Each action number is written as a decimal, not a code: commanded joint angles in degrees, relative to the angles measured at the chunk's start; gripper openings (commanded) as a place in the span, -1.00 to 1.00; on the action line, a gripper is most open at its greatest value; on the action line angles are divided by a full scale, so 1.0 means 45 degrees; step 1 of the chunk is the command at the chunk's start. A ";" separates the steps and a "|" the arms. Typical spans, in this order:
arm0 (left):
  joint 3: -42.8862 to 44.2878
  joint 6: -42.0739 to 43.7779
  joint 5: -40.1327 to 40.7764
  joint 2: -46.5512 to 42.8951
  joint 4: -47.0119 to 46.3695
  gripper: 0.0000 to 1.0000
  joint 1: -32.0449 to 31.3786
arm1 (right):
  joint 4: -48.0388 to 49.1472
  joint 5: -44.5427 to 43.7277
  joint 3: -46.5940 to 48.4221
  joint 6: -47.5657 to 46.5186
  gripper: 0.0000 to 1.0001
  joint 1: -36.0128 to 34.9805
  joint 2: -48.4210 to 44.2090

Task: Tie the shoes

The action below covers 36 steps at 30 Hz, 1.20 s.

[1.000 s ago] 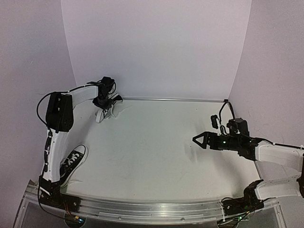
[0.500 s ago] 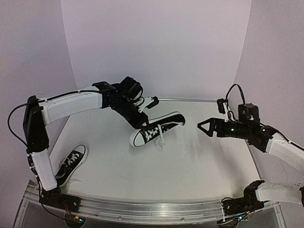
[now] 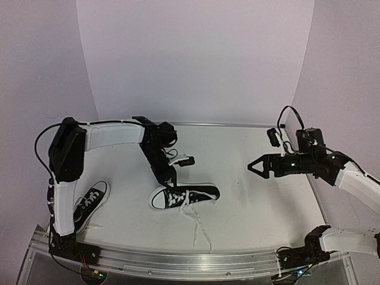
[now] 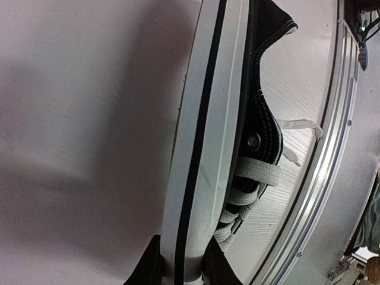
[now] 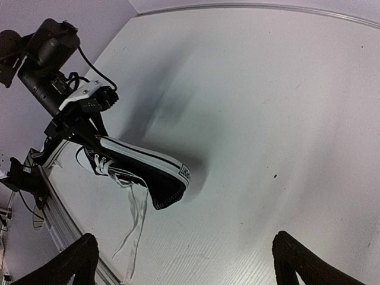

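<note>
The middle shoe (image 4: 261, 119) has a black woven cloth upper with white stitching, a small shiny metal eyelet (image 4: 254, 141), flat white woven laces (image 4: 255, 175) and a smooth, slightly glossy white rubber sole edge with a thin black stripe. The tabletop (image 3: 255, 202) is matt white with a faint fine grain. The rail (image 3: 178, 259) along its near edge is brushed metal. The right pincer (image 3: 254, 166) looks like matt black plastic.

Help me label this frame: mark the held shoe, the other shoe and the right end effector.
held shoe (image 3: 184, 196), top external view, laces at mid-shoe.
other shoe (image 3: 90, 203), top external view, laced upper.
right end effector (image 5: 185, 237), right wrist view, midway between its fingertips.
</note>
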<state>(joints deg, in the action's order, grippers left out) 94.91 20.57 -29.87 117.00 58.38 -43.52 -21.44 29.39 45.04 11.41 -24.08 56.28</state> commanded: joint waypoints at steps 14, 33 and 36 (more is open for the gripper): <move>0.4081 -0.1640 0.1162 0.1614 -0.1400 0.63 0.1506 | 0.1222 0.0653 0.1887 -0.1517 0.94 -0.0061 0.5373; -1.1151 -1.2494 0.4279 -0.6459 -1.4254 0.99 -0.1974 | 0.1610 0.3958 0.7422 -0.2356 0.79 -0.1224 1.3359; -1.1168 -1.2866 0.4186 -0.5743 -1.5156 0.99 -0.2028 | 0.2016 0.4205 0.6661 -0.2159 0.73 -0.1457 1.3171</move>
<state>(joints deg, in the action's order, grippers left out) 44.31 -30.31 -13.64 88.44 2.99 -52.71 -14.15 43.59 77.07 1.89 -28.96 116.21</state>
